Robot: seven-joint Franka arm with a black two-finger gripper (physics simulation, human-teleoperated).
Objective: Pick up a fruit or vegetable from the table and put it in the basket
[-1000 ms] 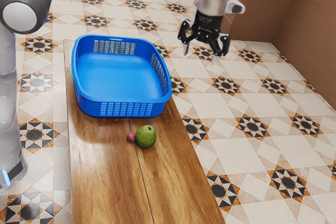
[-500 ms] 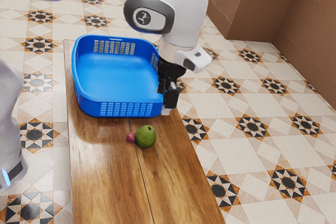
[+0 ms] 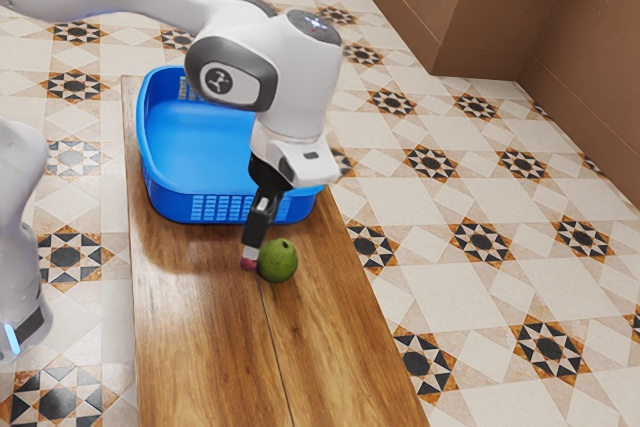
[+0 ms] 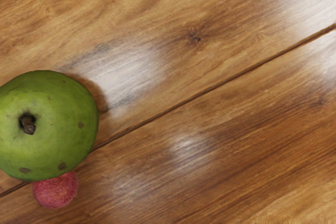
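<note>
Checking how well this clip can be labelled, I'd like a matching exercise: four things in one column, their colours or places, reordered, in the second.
1. stemmed fruit
2. small bumpy fruit
3. slotted basket
4. gripper

A. blue, on the wooden table
B. mostly black, down by the small bumpy fruit
C. pinkish red
D. green

Pairs: 1-D; 2-C; 3-A; 4-B

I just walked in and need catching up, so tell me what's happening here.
The robot arm has its gripper down at a small pink fruit, right beside a larger green one. I can't tell whether it has a grip. Both fruits are on the wooden table, outside the blue basket.
</note>
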